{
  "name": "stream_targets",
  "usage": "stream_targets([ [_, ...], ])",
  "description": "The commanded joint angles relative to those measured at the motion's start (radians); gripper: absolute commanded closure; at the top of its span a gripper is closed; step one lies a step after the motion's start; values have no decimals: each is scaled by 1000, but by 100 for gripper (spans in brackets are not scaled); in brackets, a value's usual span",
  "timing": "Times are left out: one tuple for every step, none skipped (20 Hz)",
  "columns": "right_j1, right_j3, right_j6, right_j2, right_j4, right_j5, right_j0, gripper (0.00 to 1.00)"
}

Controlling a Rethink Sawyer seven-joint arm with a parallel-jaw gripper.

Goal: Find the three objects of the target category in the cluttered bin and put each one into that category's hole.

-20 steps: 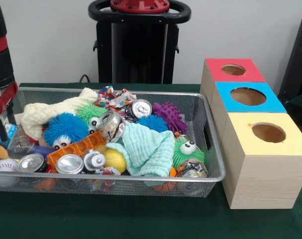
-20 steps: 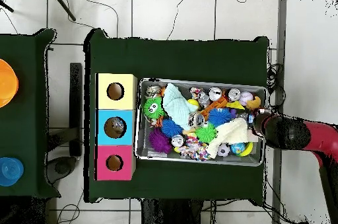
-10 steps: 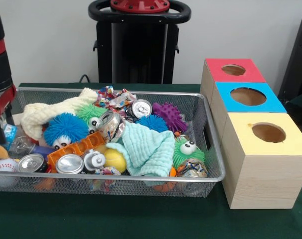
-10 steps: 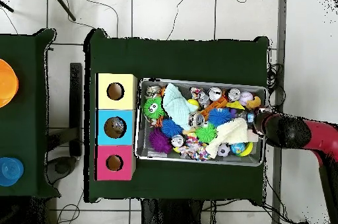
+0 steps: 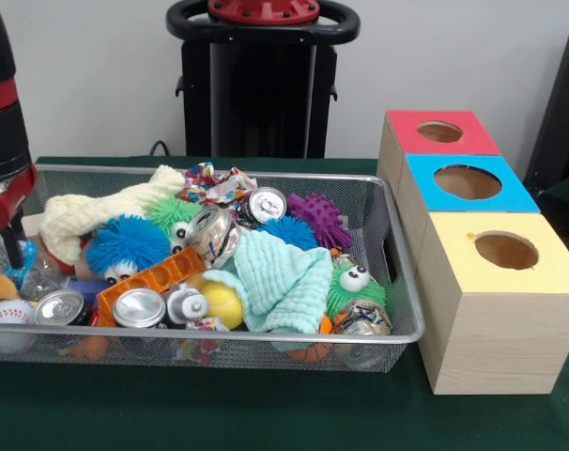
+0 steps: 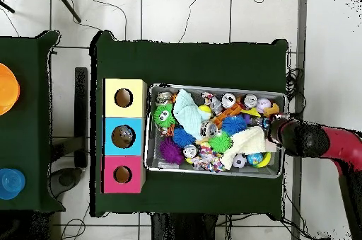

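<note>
Cans (image 5: 140, 307) and the orange block (image 5: 153, 279) have shifted slightly as the gripper (image 5: 17, 252) pushed deeper into the wire-mesh bin's (image 5: 402, 282) left end; whether its jaws are open or closed is hidden. Both views show the arm (image 6: 318, 142). Fuzzy balls, soft cloths; three holed wooden boxes (image 5: 491, 301) stand right.
</note>
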Motion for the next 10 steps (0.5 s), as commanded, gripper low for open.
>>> stream_targets([
  [26,-34,-203,-40,-65,39,30,100],
  [24,-32,-200,-40,-66,40,32,100],
  [22,-27,-196,-41,-67,38,34,100],
  [14,-13,-181,-43,-66,32,40,100],
  [10,-6,-173,-44,-67,28,44,100],
  [6,3,-164,-45,-65,24,46,100],
  [-2,17,-152,-45,-61,21,49,100],
  [-18,37,-134,-43,-54,18,51,100],
  [-35,54,-130,-39,-45,25,52,100],
  [-52,66,-125,-33,-31,32,49,100],
])
